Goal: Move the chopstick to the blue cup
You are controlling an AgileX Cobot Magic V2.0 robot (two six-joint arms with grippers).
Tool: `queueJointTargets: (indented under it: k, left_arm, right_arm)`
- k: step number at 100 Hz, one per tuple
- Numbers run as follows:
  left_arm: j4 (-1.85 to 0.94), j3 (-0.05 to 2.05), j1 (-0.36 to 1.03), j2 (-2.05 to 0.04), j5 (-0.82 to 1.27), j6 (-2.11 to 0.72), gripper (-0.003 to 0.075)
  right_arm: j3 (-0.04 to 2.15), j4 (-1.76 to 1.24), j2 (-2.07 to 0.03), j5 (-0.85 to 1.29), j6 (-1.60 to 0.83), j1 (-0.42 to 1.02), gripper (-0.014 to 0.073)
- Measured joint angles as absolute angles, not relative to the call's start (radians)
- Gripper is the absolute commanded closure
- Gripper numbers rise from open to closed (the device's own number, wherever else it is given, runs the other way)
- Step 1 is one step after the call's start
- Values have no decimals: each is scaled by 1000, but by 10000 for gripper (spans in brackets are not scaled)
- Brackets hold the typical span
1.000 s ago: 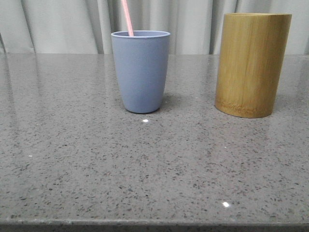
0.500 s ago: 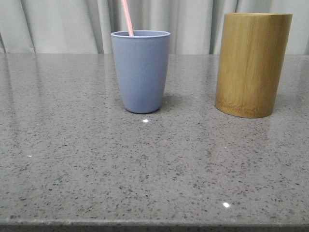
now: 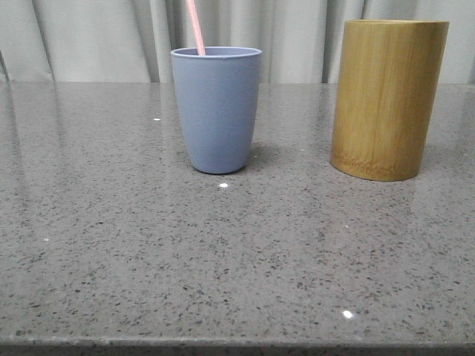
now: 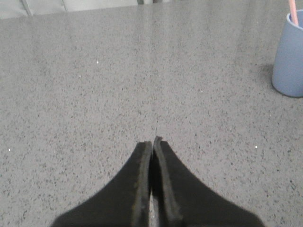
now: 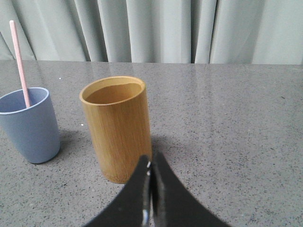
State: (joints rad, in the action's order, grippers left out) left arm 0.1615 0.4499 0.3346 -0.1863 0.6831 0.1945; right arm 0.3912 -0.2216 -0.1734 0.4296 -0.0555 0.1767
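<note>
Nothing has shifted on the table since a second ago: the matte periwinkle-blue tumbler [image 3: 217, 110] stands where it stood, and the thin pale pink chopstick [image 3: 196, 27] leans out of it at the same slant, its lower part hidden inside the cup. From where I stand only one stick can be made out, so the job looks done or nearly so. To the right of the blue cup, well apart from it, stands the taller tan bamboo cylinder [image 3: 388, 99], upright on the speckled grey stone tabletop [image 3: 237, 259]; its mouth looks empty in the right wrist view, though I cannot see to the bottom. The left gripper [image 4: 152, 144] hangs over bare stone some way off from the blue cup, its black fingers pressed together on nothing. The right gripper [image 5: 150, 165] sits just short of the bamboo cylinder, fingers likewise pressed together and empty. If anything is left, I would say it is only to draw both arms back cleanly; the right one should lift away without brushing the bamboo cylinder, which is the nearest thing it could knock. Pale pleated curtains [image 3: 96, 41] hang behind the blue cup.
</note>
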Motion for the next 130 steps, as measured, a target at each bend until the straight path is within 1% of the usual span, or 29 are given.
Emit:
queueJointTargets:
  k: [12, 52, 72, 86, 130]
  left_arm:
    - [163, 403, 304, -173, 576, 195, 739]
    - [124, 199, 94, -73, 311, 168, 739]
    - [68, 69, 56, -9, 192, 113, 739]
    - [44, -3, 56, 4, 172, 109, 739]
    - [27, -3, 56, 4, 167, 107, 739]
  right_arm:
    - [391, -222, -173, 430, -56, 177, 694]
    - [391, -222, -172, 430, -56, 177, 694]
    - [391, -222, -172, 430, -56, 177, 699]
    - [391, -222, -172, 430, -56, 177, 699]
    - [391, -222, -172, 431, -56, 177, 699]
